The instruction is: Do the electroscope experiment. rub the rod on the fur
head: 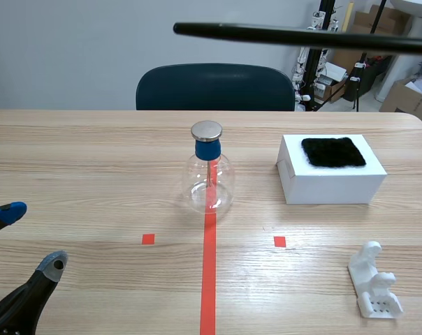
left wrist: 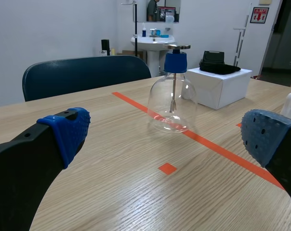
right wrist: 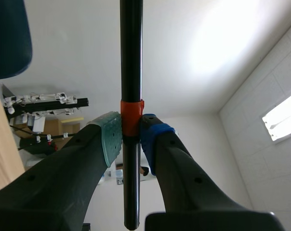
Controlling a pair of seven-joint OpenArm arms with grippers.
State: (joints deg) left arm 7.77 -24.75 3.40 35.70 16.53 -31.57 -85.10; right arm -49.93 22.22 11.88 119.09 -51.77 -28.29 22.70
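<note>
There is one black rod. There is one glass bottle with one blue cap and one round metal top. There is one white box and one piece of black fur. There is one small white stand. There is one dark chair and one desk. The desk has two red squares and one red line. The left fingers are two, and the right fingers are two
</note>
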